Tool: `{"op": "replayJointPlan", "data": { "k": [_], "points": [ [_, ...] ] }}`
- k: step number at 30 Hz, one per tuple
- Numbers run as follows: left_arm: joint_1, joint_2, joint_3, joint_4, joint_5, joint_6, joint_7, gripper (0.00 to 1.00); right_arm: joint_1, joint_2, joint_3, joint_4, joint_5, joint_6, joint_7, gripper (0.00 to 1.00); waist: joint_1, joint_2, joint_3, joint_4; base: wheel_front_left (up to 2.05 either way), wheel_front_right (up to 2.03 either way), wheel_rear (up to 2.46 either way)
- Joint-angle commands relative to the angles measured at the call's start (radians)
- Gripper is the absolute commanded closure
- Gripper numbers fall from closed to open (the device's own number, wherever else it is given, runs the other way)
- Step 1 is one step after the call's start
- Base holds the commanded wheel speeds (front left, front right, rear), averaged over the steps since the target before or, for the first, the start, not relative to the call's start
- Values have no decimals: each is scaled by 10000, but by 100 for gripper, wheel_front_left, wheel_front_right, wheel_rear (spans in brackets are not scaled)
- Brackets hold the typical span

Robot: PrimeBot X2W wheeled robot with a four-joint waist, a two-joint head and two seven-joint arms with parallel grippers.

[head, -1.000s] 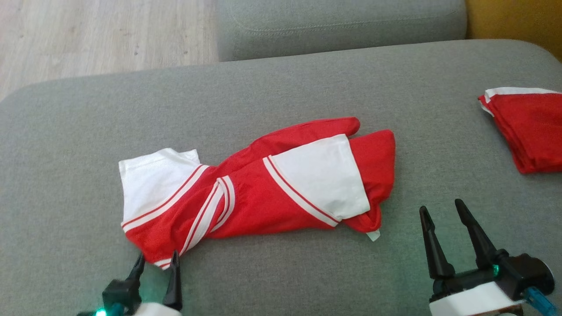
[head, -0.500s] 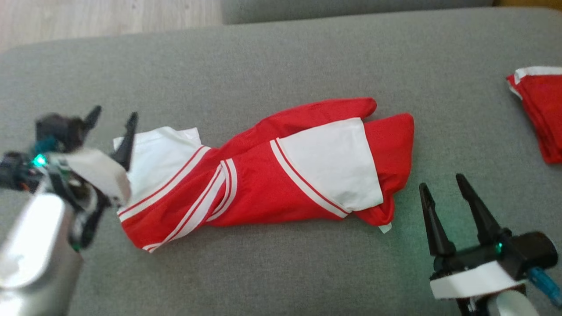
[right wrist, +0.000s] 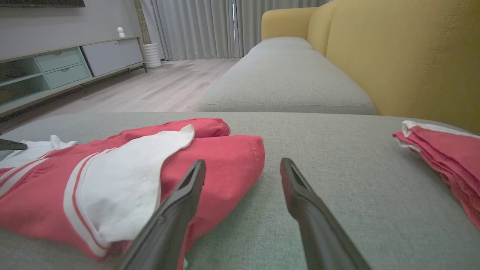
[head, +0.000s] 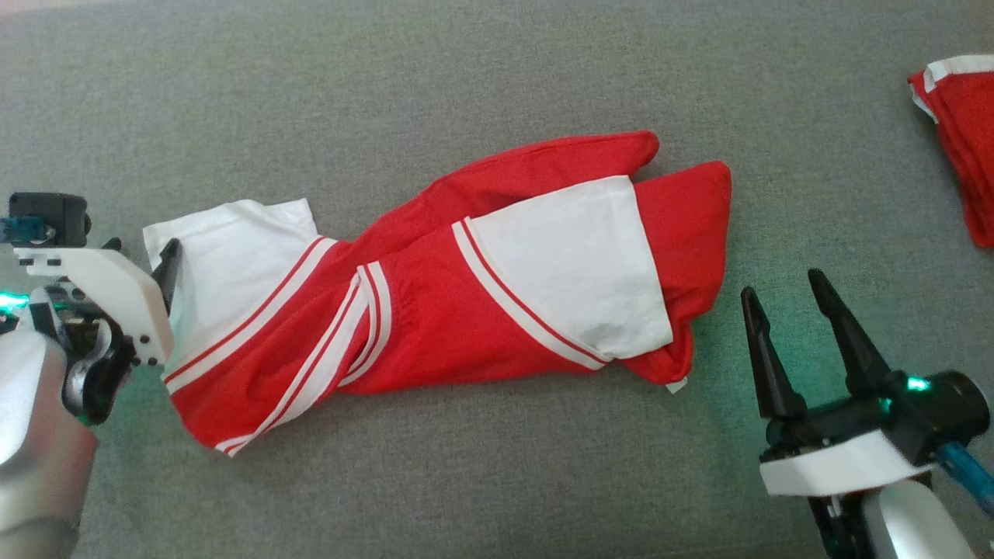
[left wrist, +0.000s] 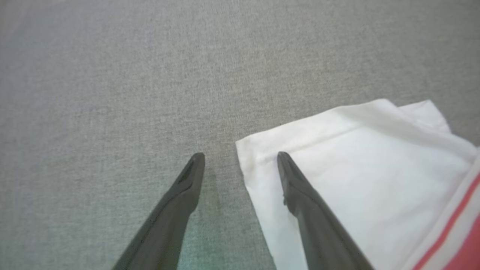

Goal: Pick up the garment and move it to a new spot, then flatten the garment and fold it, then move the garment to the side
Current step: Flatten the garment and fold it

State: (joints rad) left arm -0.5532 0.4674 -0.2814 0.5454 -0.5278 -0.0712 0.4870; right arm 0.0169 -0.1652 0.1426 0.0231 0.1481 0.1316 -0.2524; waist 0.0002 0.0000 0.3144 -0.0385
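Observation:
The garment (head: 419, 310), red with white sleeves and white stripes, lies crumpled and twisted across the grey sofa seat (head: 466, 78). My left gripper (head: 144, 248) is at its left end, open. In the left wrist view this left gripper (left wrist: 240, 155) straddles the corner of the white sleeve (left wrist: 356, 180): one finger is over the cloth, the other over bare cushion. My right gripper (head: 781, 283) stands open just right of the garment's red end, with nothing between its fingers. In the right wrist view the right gripper (right wrist: 243, 161) points past that red end of the garment (right wrist: 210, 161).
A second red and white piece of clothing (head: 959, 140) lies folded at the seat's far right, also in the right wrist view (right wrist: 442, 157). Behind are a yellow backrest (right wrist: 393, 56), another grey cushion (right wrist: 285, 82), wooden floor (right wrist: 150, 90) and a low cabinet (right wrist: 56, 67).
The head camera has tilted down, shifting the whole picture. My left gripper moved from the garment's lower left corner to the white sleeve's left edge. The right gripper has barely moved.

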Motion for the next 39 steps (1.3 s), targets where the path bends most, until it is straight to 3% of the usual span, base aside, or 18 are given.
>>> {"op": "replayJointPlan", "data": {
  "k": [1,8,14,15,16,17,24,29,34,35,39],
  "points": [
    [-502,539,488,-166,19,27,-53,0,-342,-48,191,-325,-66,-9,-93,0,-2,0,77,-23,0,0,0],
    [-675,484,447,320,88,90,-466,0,-592,-139,218,-388,-32,-9,-93,0,-2,0,343,-78,0,0,0],
    [-697,214,379,603,-519,-234,-12,0,-652,-176,164,-388,-53,-9,-93,0,-2,0,424,-138,0,0,0],
    [-675,192,367,591,-647,-286,112,41,-647,-166,153,-380,-58,-9,-93,0,-2,0,411,-146,0,0,0],
    [-652,197,353,557,-750,-329,207,76,-638,-156,139,-370,-61,-9,-93,0,-2,0,390,-152,0,0,0],
    [-623,204,342,509,-848,-363,295,100,-623,-151,124,-360,-62,-9,-93,0,-2,0,363,-151,0,0,0],
    [-449,348,325,-230,-1007,-446,109,100,-583,-224,-95,-437,-124,-9,-93,0,-2,0,182,-24,0,0,0],
    [-499,475,307,-1040,-501,-446,-1255,100,-1005,-586,-43,-302,324,-9,-93,0,-2,0,134,190,0,0,0],
    [-724,419,80,-1586,-22,-454,-2164,100,-2554,-2118,1095,940,1508,-9,303,0,-2,0,176,516,0,0,0],
    [-838,366,-46,-1703,129,-455,-2344,100,-3400,-2853,1813,1479,2361,-9,1249,0,-2,0,202,660,0,0,0],
    [-1079,234,-350,-1862,308,-484,-2578,100,-4903,-4010,3140,2042,4678,-9,2998,0,-2,0,283,931,0,0,0]
  ]
}}
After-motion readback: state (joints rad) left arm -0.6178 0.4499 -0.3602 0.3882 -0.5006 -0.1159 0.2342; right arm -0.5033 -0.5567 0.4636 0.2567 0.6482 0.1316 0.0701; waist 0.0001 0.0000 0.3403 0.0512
